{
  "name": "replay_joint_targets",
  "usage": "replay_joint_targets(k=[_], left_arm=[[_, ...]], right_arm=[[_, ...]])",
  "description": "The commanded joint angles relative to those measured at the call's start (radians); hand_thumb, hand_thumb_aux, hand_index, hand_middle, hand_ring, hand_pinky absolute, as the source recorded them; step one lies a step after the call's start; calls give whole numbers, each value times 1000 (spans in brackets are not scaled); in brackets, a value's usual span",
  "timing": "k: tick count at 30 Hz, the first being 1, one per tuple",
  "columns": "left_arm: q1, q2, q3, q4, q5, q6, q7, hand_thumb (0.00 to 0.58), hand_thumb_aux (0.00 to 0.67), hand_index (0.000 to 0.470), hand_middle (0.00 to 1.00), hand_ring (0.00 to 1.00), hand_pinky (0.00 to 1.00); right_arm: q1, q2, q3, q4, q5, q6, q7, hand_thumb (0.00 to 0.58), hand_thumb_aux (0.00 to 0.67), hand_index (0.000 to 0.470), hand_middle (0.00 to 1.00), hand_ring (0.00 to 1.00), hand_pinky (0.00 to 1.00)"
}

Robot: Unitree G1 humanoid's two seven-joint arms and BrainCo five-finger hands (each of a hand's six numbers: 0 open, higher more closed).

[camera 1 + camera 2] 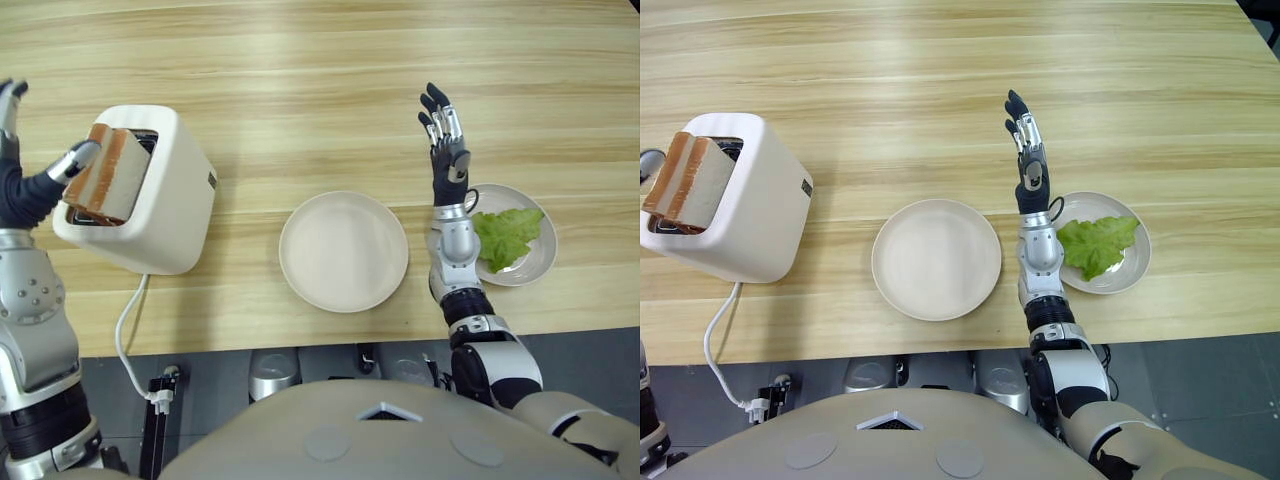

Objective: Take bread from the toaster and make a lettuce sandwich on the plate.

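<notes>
**Left hand** (30,182): at the far left of the table (300,80), against the left face of the bread (105,175). The frame edge cuts the hand, but it is open and does not grip the bread. The left eye view gives its palm and wrist; the right eye view gives a mere sliver at the border.

**Bread:** it stands in the top of the toaster (165,205), leaning left. Its lower part is sunk in the slots and hidden. It appears to be two slices side by side, with a clear seam between them.

**Toaster:** white, upright, well left of the plate (343,250). Its cable (125,330) drops over the near table edge to a plug (160,397) below.

**Plate:** round and cream, at centre near the front edge, its whole surface exposed.

**Right hand** (446,145): raised between the plate and a smaller dish (543,262). It is open, with the fingers straight and pointing away from the robot, holding nothing. The forearm behind it covers the dish's left rim.

**Lettuce** (508,235): one crumpled green leaf lying in the dish, at the right.
</notes>
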Motion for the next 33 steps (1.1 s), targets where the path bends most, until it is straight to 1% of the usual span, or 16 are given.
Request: replay_joint_targets(k=[1, 6, 11, 12, 13, 14, 15, 18, 19, 20, 21, 22, 23, 26, 27, 33], left_arm=[[5, 31, -17, 96, 11, 6, 21, 0, 0, 0, 0, 0, 0], [19, 71, -22, 204, 4, 1, 40, 0, 0, 0, 0, 0, 0], [14, 96, -46, 252, 10, 11, 50, 0, 0, 0, 0, 0, 0], [17, 97, -53, 253, 14, 13, 49, 36, 21, 14, 0, 0, 0], [23, 102, -65, 250, 35, 22, 54, 112, 68, 47, 0, 0, 0], [27, 107, -74, 248, 51, 29, 56, 100, 60, 41, 0, 0, 0], [32, 110, -82, 245, 60, 35, 57, 108, 66, 45, 0, 0, 0], [38, 122, -104, 233, 86, 57, 57, 183, 116, 79, 0, 0, 0], [39, 126, -111, 230, 92, 62, 57, 251, 166, 114, 0, 0, 0], [41, 129, -118, 226, 101, 69, 57, 275, 184, 126, 0, 0, 0], [46, 128, -121, 219, 105, 74, 55, 241, 158, 108, 0, 0, 0], [51, 125, -121, 209, 105, 78, 56, 241, 158, 108, 0, 0, 0], [54, 123, -122, 198, 106, 84, 57, 179, 113, 78, 0, 0, 0], [57, 121, -130, 163, 104, 93, 48, 175, 110, 76, 0, 0, 0], [58, 123, -138, 150, 108, 96, 42, 152, 95, 65, 0, 0, 0], [55, 124, -171, 101, 112, 108, 18, 144, 89, 61, 0, 0, 0]], right_arm=[[2, 2, -7, 0, 4, 12, -4, 0, 0, 0, 0, 0, 0], [6, -2, -9, -3, 4, 12, -6, 0, 0, 0, 0, 0, 0], [11, -4, -11, -9, 6, -1, -6, 0, 0, 0, 0, 0, 0], [10, -4, -12, -8, 5, -1, -7, 0, 0, 0, 0, 0, 0], [10, -4, -12, -7, 6, 0, -6, 0, 0, 0, 0, 0, 0], [9, -5, -13, -7, 7, -1, -6, 0, 0, 0, 0, 0, 0], [9, -5, -13, -6, 7, -2, -5, 0, 0, 0, 0, 0, 0], [11, -6, -15, -8, 8, -4, -6, 0, 0, 0, 0, 0, 0], [12, -7, -16, -9, 6, -4, -7, 0, 0, 0, 0, 0, 0], [12, -7, -15, -9, 5, -4, -8, 0, 0, 0, 0, 0, 0], [11, -8, -15, -8, 4, -4, -8, 0, 0, 0, 0, 0, 0], [10, -8, -14, -7, 3, -3, -7, 0, 0, 0, 0, 0, 0], [9, -8, -14, -5, 1, -2, -8, 0, 0, 0, 0, 0, 0], [7, -10, -15, 1, -3, -1, -11, 0, 0, 0, 0, 0, 0], [6, -11, -14, 3, -3, 0, -12, 0, 0, 0, 0, 0, 0], [3, -12, -13, 6, -11, 0, -20, 0, 0, 0, 0, 0, 0]])
